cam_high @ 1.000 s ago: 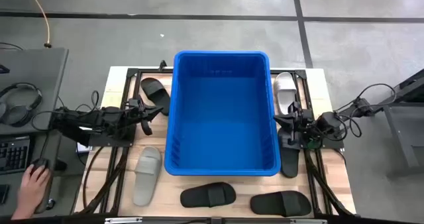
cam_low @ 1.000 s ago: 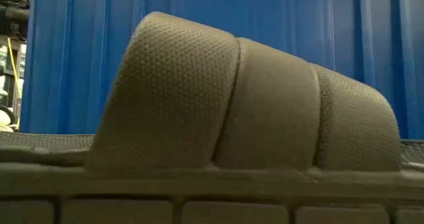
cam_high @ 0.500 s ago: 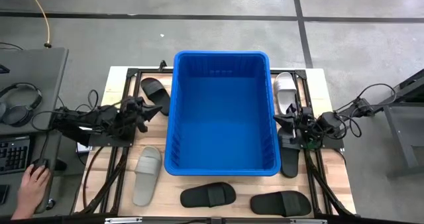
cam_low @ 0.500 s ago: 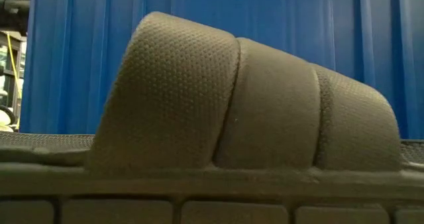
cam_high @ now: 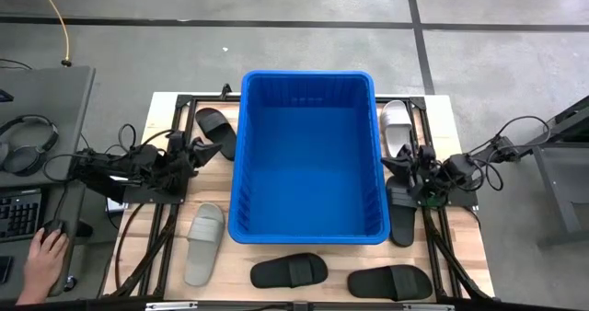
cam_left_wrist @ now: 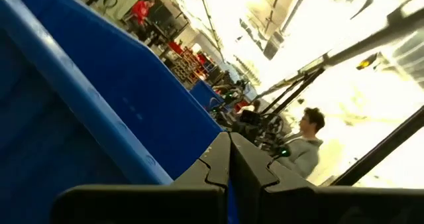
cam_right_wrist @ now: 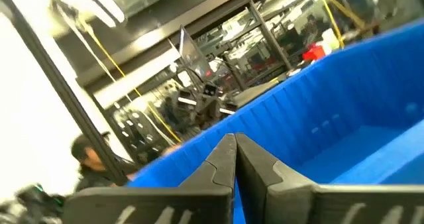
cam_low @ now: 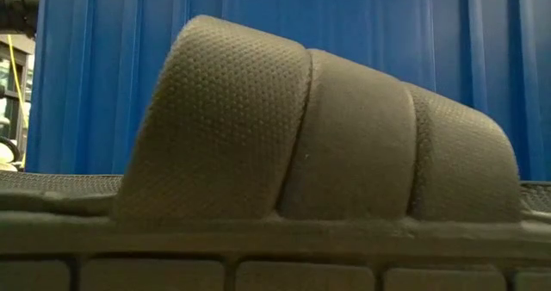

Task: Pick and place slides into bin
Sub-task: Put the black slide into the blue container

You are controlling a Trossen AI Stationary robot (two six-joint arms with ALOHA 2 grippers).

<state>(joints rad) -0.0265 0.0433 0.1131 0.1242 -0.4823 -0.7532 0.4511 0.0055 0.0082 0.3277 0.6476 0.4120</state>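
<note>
- The large, deep, bright-blue plastic bin with ribbed walls sat at the middle of my table, and nothing lay inside it.
- No slide had been placed yet; I judged the task to be at its opening step, the choice and approach of a first slide.
- Six rubber slides lay on the table around the bin:
  - a black slide at the bin's far-left corner;
  - a light grey slide beside the bin's near-left corner;
  - two black slides along the near edge, one in front of the bin and one toward the right;
  - a white slide at the bin's far-right side;
  - a black slide at the near-right side, partly under my right arm.
- My left gripper was clenched with nothing in it, held high just beside the bin's left wall and near the far-left black slide.
- My right gripper was likewise clenched and empty, close to the bin's right wall, between the white slide and the black one (both wrist views showed the finger tips pressed together).
- The low view was filled by the textured strap of the black slide in front of the bin.
- The next move called for either gripper to spread its fingers, descend over the wide strap of its nearest slide, and close on it.
- After that, a lift high enough to clear the bin's rolled rim would likely be needed.
</note>
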